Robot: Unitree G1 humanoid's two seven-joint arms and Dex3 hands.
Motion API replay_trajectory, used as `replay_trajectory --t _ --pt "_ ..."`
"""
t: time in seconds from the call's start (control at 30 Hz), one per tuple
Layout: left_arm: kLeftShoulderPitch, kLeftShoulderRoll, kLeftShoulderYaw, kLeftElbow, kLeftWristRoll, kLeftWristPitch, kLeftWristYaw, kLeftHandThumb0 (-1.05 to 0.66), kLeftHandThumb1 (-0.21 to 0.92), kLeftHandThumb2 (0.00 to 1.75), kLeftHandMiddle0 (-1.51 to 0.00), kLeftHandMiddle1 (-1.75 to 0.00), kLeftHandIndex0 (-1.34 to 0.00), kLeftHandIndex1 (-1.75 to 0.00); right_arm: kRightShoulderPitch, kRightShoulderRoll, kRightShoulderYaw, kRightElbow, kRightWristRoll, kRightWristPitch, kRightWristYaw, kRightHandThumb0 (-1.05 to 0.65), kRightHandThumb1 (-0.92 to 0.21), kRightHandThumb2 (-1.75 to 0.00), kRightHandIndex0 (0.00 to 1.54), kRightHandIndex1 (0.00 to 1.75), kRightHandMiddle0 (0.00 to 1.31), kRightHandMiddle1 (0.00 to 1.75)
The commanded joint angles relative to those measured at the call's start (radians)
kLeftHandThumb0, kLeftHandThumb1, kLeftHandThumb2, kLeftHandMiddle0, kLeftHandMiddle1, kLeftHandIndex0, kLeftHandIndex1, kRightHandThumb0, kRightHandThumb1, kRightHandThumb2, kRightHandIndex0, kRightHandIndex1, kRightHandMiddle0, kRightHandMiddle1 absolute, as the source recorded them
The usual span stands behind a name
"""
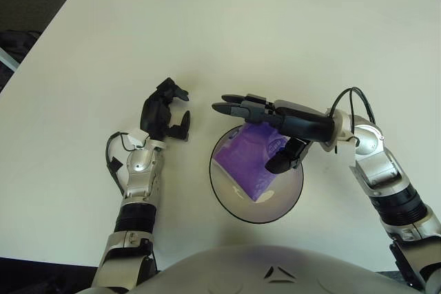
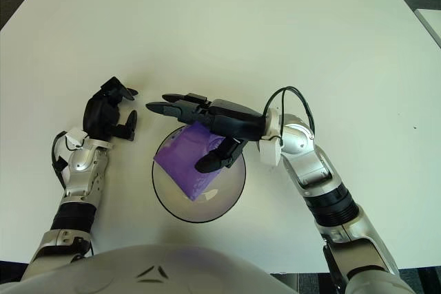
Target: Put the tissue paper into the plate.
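Observation:
A purple tissue pack (image 1: 244, 166) lies inside the round pale plate (image 1: 289, 204) at the near middle of the white table. My right hand (image 1: 247, 135) hovers over the plate from the right. Its fingers (image 1: 238, 107) are stretched out past the pack's far edge, and its thumb (image 1: 279, 162) is down at the pack's right side. The hand is spread and does not clasp the pack. My left hand (image 1: 165, 111) shows to the left of the plate, fingers relaxed and holding nothing.
The white table (image 1: 241, 39) stretches far beyond and to both sides of the plate. Dark floor shows past the table's far edge. A cable loops over my right wrist (image 1: 351, 101).

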Motion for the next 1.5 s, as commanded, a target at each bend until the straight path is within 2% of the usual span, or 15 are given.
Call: replay_trajectory --t 0.0,0.17,0.57,0.8,0.97,1.13,1.2,1.23,1.3,1.37,1.47 --pt "0.071 -0.024 -0.007 0.098 -0.015 0.008 -0.019 -0.01 -0.09 1.75 -0.87 -1.75 -0.76 -1.66 -0.004 -0.011 -0.002 -0.030 0.034 0.015 0.026 -1.05 -0.92 -0.71 0.00 0.00 0.00 0.00" --pt "0.071 -0.028 -0.003 0.096 -0.025 0.012 -0.030 -0.01 -0.09 1.75 -0.87 -1.75 -0.76 -1.66 0.001 -0.011 -0.005 -0.047 0.043 0.029 0.032 -1.05 -0.92 -0.70 0.00 0.00 0.00 0.00" --pt "0.078 -0.033 0.003 0.078 -0.036 0.022 -0.046 -0.01 -0.09 1.75 -0.87 -1.75 -0.77 -1.65 0.011 -0.017 -0.024 -0.075 0.019 0.002 0.021 -1.05 -0.92 -0.70 0.00 0.00 0.00 0.00" --pt "0.079 -0.033 0.002 0.073 -0.037 0.025 -0.048 -0.01 -0.09 1.75 -0.87 -1.75 -0.77 -1.66 0.029 -0.033 -0.046 -0.104 0.045 0.045 0.026 -1.05 -0.92 -0.76 0.00 0.00 0.00 0.00" --pt "0.084 -0.031 -0.002 0.061 -0.018 0.041 -0.027 -0.01 -0.09 1.74 -0.87 -1.75 -0.77 -1.65 0.103 0.013 -0.109 -0.168 0.007 0.163 -0.104 -1.05 -0.92 -0.87 0.00 0.00 0.00 0.00" --pt "0.080 -0.033 -0.003 0.068 -0.011 0.035 -0.020 -0.01 -0.09 1.74 -0.87 -1.75 -0.78 -1.63 0.135 0.026 -0.174 -0.235 0.052 0.329 -0.179 -1.02 -0.92 -0.95 0.00 0.00 0.00 0.00" --pt "0.076 -0.034 -0.003 0.073 -0.010 0.036 -0.019 -0.01 -0.09 1.74 -0.87 -1.75 -0.78 -1.63 0.138 0.044 -0.202 -0.246 0.070 0.356 -0.210 -1.00 -0.92 -0.96 0.00 0.00 0.00 0.00" --pt "0.076 -0.034 -0.003 0.072 -0.009 0.039 -0.018 -0.01 -0.09 1.74 -0.87 -1.75 -0.78 -1.63 0.139 0.057 -0.209 -0.248 0.072 0.358 -0.225 -0.98 -0.92 -0.97 0.00 0.00 0.00 0.00" --pt "0.076 -0.033 -0.003 0.068 -0.003 0.055 -0.007 -0.01 -0.09 1.74 -0.87 -1.75 -0.78 -1.63 0.148 0.114 -0.229 -0.214 0.091 0.285 -0.262 -0.94 -0.92 -1.00 0.00 0.00 0.00 0.00" --pt "0.075 -0.034 -0.002 0.066 0.001 0.064 0.000 -0.01 -0.09 1.74 -0.88 -1.75 -0.78 -1.63 0.154 0.144 -0.241 -0.189 0.106 0.237 -0.278 -0.90 -0.92 -1.01 0.00 0.00 0.00 0.00" --pt "0.075 -0.035 0.000 0.062 -0.001 0.079 0.009 -0.01 -0.09 1.74 -0.88 -1.75 -0.77 -1.63 0.182 0.228 -0.260 -0.113 0.139 0.114 -0.316 -0.83 -0.92 -1.02 0.04 0.02 0.00 0.00"
